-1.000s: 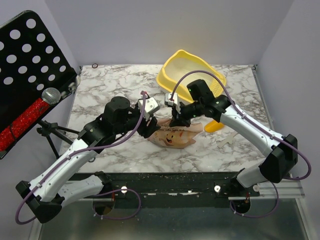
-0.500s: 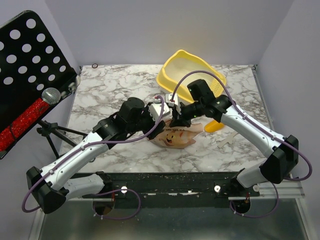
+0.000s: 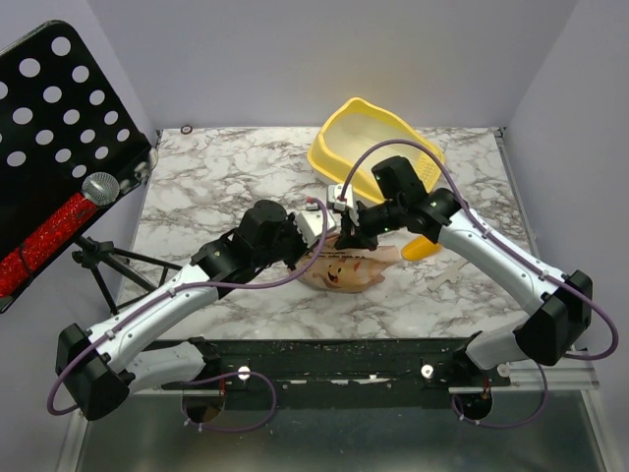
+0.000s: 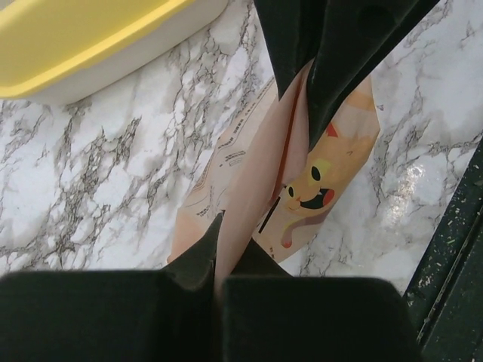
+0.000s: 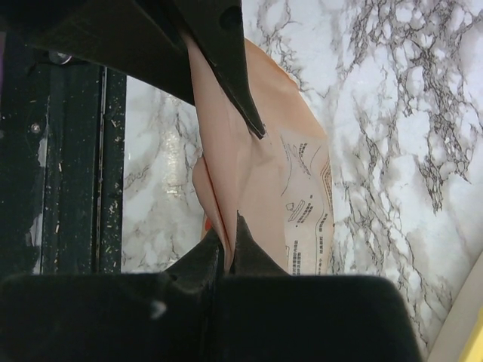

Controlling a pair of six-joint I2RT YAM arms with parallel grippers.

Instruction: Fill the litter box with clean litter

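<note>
The tan printed paper bag lies on the marble table in front of the pale-yellow litter box. My left gripper is shut on the bag's upper fold, its fingertips pinching the paper. My right gripper is shut on the same fold from the other side; in the right wrist view the paper runs up from between the jaws of that gripper. The two grippers face each other over the bag. A corner of the litter box shows in the left wrist view. No clean litter is in view.
A small yellow-orange scoop lies just right of the bag, under the right arm. A black perforated stand and a microphone stand off the table's left side. The black front rail runs along the near edge.
My left arm swung right to the bag and its gripper went from open to shut on the bag's upper fold. The right gripper has kept its hold in place.
</note>
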